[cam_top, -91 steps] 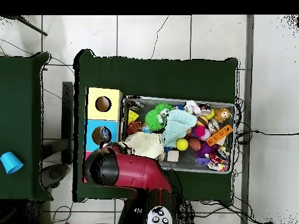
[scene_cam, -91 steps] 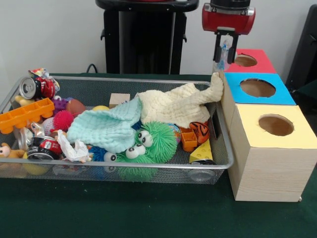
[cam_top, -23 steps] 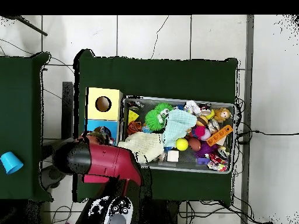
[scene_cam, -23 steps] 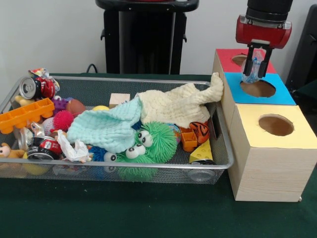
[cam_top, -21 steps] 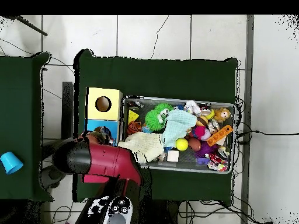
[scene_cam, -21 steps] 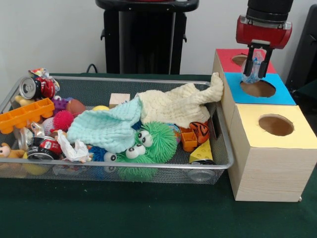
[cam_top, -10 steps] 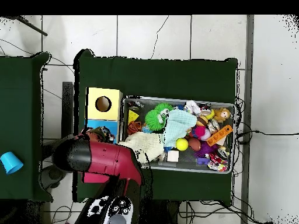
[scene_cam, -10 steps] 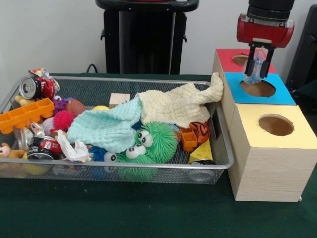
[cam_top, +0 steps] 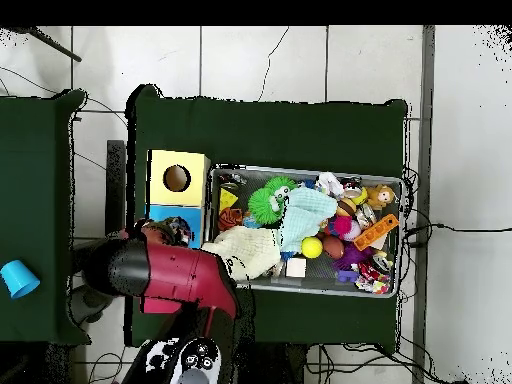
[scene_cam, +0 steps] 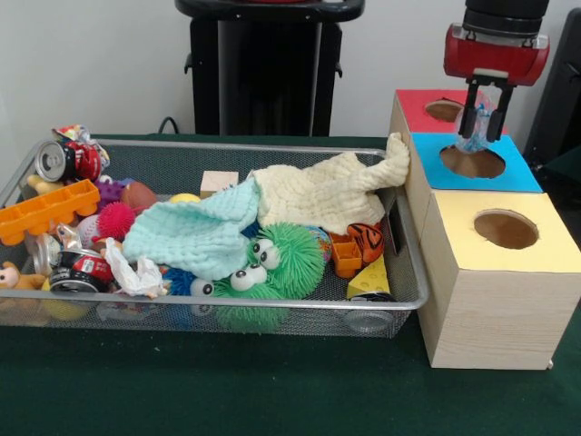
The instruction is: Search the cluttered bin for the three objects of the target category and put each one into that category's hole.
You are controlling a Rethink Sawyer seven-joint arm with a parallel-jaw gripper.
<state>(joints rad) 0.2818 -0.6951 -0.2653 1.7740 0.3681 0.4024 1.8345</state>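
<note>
Front view, upper right of frame: the tool [scene_cam: 481,123] hangs directly above the hole of the blue-topped box [scene_cam: 504,177], closed on a crumpled clear plastic item [scene_cam: 476,136] whose lower end sits just over the hole's rim. Red-topped box [scene_cam: 422,109] behind, yellow-topped box [scene_cam: 536,259] in front. The wire bin [scene_cam: 399,300] fills the left and centre of the frame, holding a cream cloth [scene_cam: 327,191], mint cloth [scene_cam: 195,232] and green fuzzy toy [scene_cam: 272,263]. Overhead view: the arm [cam_top: 165,275] covers the boxes' lower end.

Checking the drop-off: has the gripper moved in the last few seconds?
Yes. The gripper, shut on a clear crumpled item, went from the bin's corner to above the blue box's hole.
</note>
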